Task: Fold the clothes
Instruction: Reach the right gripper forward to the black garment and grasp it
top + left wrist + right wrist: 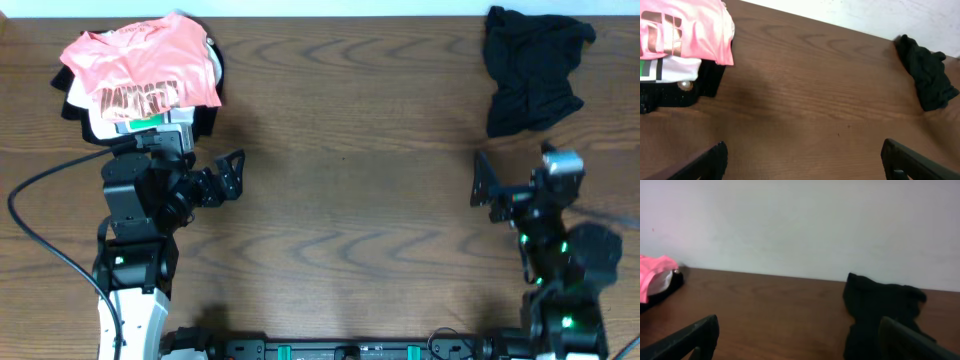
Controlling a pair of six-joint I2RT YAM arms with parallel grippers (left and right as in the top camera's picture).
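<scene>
We see the black garment (532, 70), crumpled and running near-to-far, at the far right corner of the worktop (350, 230), just beyond our right claw (480, 185), which gapes empty. Our left claw (236, 175), likewise spread wide and empty, sits well apart, so the right one is nearer.

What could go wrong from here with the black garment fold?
1. The black garment lies crumpled near the far edge of the table; a sloppy grab could push it off.
2. It is bunched, so the open right gripper may pinch several layers.
3. The pink shirt pile sits near the left gripper; a wide swing may snag it.
</scene>
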